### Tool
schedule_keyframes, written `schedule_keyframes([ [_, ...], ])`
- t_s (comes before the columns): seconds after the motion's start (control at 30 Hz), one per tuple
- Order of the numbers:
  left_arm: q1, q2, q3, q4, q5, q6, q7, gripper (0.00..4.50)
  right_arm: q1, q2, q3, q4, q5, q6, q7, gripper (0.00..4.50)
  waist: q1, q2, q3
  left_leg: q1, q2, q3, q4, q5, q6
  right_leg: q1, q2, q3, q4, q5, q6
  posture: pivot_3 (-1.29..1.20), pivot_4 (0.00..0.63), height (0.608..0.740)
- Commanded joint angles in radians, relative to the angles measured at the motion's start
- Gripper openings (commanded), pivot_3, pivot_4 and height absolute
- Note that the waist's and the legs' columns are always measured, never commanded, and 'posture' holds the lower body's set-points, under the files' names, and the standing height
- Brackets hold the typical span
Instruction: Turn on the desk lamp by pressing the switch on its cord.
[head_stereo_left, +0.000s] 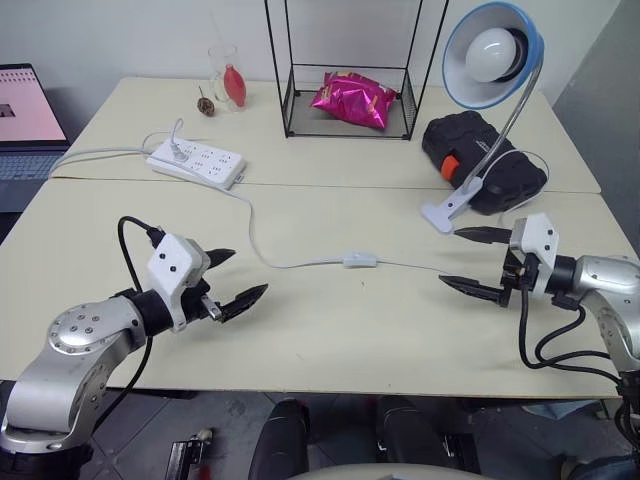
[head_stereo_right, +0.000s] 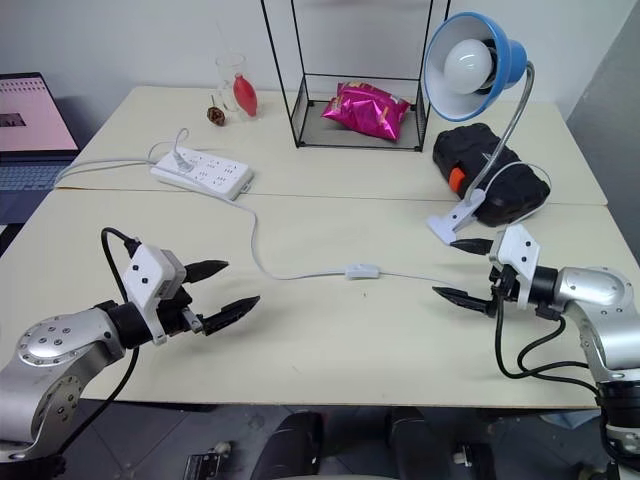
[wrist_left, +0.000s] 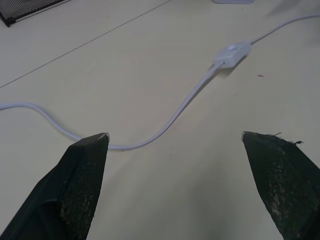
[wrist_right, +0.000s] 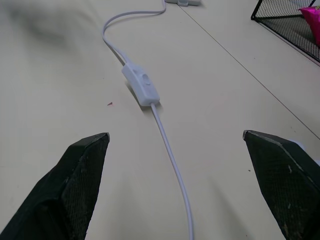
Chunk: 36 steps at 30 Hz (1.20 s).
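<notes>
The desk lamp (head_stereo_left: 492, 55), blue-rimmed with a white bulb, stands unlit at the back right on a silver gooseneck and white clip base (head_stereo_left: 445, 212). Its thin white cord (head_stereo_left: 262, 250) runs across the table's middle, and the small white switch (head_stereo_left: 360, 260) lies flat on it there. The wrist views show the switch (wrist_left: 232, 53) (wrist_right: 142, 86) ahead of each pair of fingers. My left gripper (head_stereo_left: 233, 279) hovers open to the switch's left, nothing between its fingers. My right gripper (head_stereo_left: 468, 260) hovers open to the switch's right, equally empty.
A white power strip (head_stereo_left: 197, 162) lies at the back left. A black wire rack (head_stereo_left: 350, 100) holding a pink snack bag (head_stereo_left: 352, 99) stands at the back centre. A black case (head_stereo_left: 483, 160) sits behind the lamp's base, a glass (head_stereo_left: 226, 75) at the far edge, a laptop (head_stereo_left: 28, 110) beyond the left side.
</notes>
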Motion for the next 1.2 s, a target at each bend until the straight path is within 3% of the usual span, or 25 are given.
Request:
schedule_keyframes([
  [0.03, -0.012, 0.002, 0.03, -0.029, -0.026, -0.01, -0.007, 4.43, -0.02, 0.001, -0.014, -0.006, -0.006, -0.023, 0.009, 4.5, 0.0, 0.0, 0.0, 0.0, 0.0, 0.0, 0.0, 0.0, 0.0, 0.0, 0.0, 0.0, 0.0, 0.0, 0.0, 0.0, 0.15, 0.74],
  [0.37, -0.042, -0.005, 0.006, -0.024, 0.002, -0.017, 0.027, 4.43, -0.006, 0.016, -0.014, -0.008, -0.016, -0.034, 0.006, 4.5, 0.0, 0.0, 0.0, 0.0, 0.0, 0.0, 0.0, 0.0, 0.0, 0.0, 0.0, 0.0, 0.0, 0.0, 0.0, 0.0, 0.15, 0.74],
  [0.67, -0.104, -0.027, -0.025, 0.053, -0.023, -0.07, -0.041, 4.43, 0.009, 0.024, -0.022, -0.055, -0.012, -0.001, -0.017, 4.5, 0.0, 0.0, 0.0, 0.0, 0.0, 0.0, 0.0, 0.0, 0.0, 0.0, 0.0, 0.0, 0.0, 0.0, 0.0, 0.0, 0.15, 0.74],
  [0.97, -0.266, -0.086, -0.163, 0.178, 0.004, -0.087, -0.087, 4.43, 0.07, 0.039, -0.048, -0.217, 0.021, 0.145, -0.125, 4.5, 0.002, 0.0, 0.0, 0.0, -0.001, 0.0, 0.0, 0.0, 0.0, 0.0, 0.0, 0.0, 0.001, 0.0, 0.0, 0.0, 0.15, 0.74],
  [1.2, -0.449, -0.166, -0.313, 0.394, 0.055, -0.115, -0.177, 4.43, 0.123, 0.039, -0.041, -0.364, 0.035, 0.335, -0.247, 4.5, 0.002, 0.0, 0.0, -0.001, -0.001, -0.001, 0.001, 0.0, 0.0, 0.0, 0.0, 0.0, 0.001, 0.0, 0.001, 0.0, 0.15, 0.74],
])
